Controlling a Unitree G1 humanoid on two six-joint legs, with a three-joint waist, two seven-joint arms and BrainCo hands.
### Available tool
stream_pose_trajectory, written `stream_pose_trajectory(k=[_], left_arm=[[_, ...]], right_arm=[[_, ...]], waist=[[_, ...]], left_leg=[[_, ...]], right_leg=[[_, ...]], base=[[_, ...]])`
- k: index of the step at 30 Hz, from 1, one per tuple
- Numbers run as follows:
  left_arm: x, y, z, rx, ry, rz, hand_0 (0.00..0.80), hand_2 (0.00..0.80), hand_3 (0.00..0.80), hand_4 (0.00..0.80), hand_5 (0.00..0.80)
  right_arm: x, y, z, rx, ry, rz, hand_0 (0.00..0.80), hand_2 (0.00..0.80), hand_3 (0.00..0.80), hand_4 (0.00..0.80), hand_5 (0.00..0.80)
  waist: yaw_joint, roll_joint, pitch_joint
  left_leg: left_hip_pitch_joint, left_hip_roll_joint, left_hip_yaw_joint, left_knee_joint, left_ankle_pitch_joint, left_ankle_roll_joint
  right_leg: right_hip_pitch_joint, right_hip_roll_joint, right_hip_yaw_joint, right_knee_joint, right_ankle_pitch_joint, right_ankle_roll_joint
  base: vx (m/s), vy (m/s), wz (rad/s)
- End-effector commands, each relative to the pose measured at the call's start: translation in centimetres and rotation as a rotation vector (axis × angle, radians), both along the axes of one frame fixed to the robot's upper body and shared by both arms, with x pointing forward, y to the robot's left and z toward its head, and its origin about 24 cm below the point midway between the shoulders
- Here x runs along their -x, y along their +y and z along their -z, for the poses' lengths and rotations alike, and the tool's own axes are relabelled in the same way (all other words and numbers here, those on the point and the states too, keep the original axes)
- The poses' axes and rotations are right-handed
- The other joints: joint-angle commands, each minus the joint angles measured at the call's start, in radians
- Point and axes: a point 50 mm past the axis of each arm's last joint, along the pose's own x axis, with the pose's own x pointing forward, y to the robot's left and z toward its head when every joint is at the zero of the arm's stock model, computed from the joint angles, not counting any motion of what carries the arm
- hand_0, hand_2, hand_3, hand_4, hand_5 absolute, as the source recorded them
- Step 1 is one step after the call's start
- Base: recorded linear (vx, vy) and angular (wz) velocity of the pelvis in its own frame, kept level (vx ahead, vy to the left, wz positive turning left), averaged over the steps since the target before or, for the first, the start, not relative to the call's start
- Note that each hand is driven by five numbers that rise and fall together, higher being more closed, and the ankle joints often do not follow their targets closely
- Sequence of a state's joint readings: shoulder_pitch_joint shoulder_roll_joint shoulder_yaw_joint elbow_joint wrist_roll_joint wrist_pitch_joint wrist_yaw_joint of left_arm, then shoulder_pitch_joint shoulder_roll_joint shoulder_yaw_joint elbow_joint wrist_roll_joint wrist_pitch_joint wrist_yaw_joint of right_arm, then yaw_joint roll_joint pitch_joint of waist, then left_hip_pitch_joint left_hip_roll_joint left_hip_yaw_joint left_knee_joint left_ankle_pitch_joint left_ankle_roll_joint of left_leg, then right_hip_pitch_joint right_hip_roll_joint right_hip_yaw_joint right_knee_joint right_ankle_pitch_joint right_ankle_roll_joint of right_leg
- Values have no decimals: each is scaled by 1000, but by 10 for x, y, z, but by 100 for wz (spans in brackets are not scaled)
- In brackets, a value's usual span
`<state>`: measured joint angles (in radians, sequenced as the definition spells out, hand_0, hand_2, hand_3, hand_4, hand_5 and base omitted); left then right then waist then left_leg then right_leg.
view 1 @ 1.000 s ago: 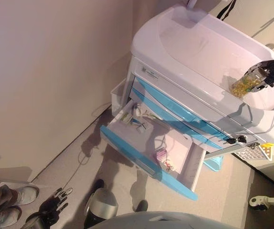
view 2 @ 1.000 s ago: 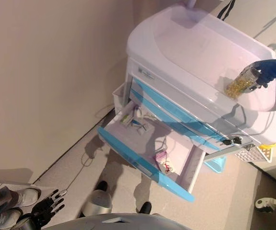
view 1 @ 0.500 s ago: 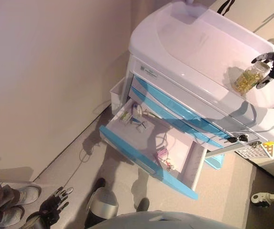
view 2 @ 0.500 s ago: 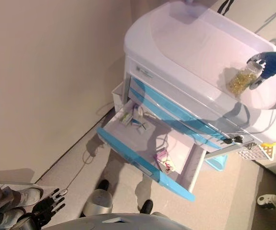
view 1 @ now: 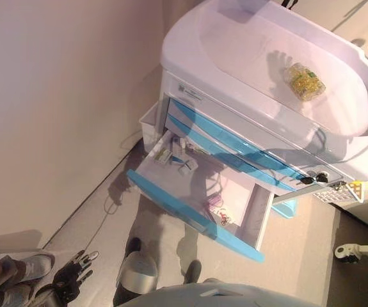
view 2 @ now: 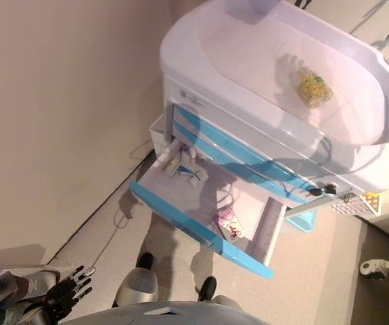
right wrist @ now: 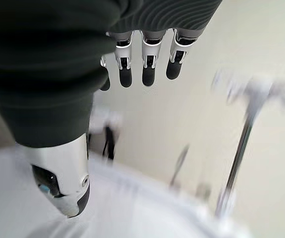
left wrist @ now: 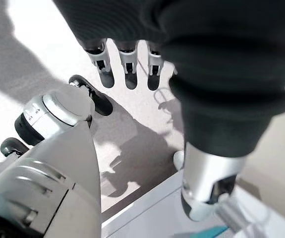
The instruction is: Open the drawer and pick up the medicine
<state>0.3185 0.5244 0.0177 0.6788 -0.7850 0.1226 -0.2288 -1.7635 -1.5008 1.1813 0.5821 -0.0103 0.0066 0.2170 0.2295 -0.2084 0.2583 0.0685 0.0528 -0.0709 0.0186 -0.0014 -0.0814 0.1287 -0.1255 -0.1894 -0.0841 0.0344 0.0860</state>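
head eyes: high, looking down, sharing cart [view 1: 248,70] | wrist cams: close along each robot hand

Medicine bottle [view 1: 305,81] released, right hand [right wrist: 147,59] away

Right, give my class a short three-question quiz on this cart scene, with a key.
1. True or false: the blue-fronted drawer is pulled open.
2. Where does the jar of yellow capsules stand? A) in the drawer. B) on the cart top. C) on the floor.
3. In one word, what does the right hand hold?

Key: 1 true. 2 B. 3 nothing: its fingers are straight, with no object between them.
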Motion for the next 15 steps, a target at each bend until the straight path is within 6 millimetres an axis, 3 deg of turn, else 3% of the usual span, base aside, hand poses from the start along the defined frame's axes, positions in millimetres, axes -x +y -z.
stream_pose_trajectory(k=[1, 10, 15], left_arm=[[14, 11, -12, -46, -19, 57, 0, 0, 0, 0, 0], [-3, -11, -9, -28, -74, 201, 0, 0, 0, 0, 0], [-15, -35, -9, -50, -97, 424, 0, 0, 0, 0, 0]], right_arm=[[26, -9, -19, -9, -131, 40, 0, 0, 0, 0, 0], [41, 5, -23, -80, -254, -100, 0, 0, 0, 0, 0], [52, 9, -18, -155, -330, -192, 0, 0, 0, 0, 0]], waist=[[-29, 19, -101], [-95, 64, -124], [-147, 123, -131]], left_leg=[[-30, 2, 12, 7, -17, 65], [-20, 4, 60, 15, -28, 64], [-14, 9, 87, 19, -36, 63]], right_leg=[[-58, -35, 12, 117, 30, 74], [-69, -37, 51, 117, 23, 68], [-81, -36, 75, 124, 15, 68]], base=[[-27, 22, -21], [-22, 14, -21], [-37, 14, -10]])
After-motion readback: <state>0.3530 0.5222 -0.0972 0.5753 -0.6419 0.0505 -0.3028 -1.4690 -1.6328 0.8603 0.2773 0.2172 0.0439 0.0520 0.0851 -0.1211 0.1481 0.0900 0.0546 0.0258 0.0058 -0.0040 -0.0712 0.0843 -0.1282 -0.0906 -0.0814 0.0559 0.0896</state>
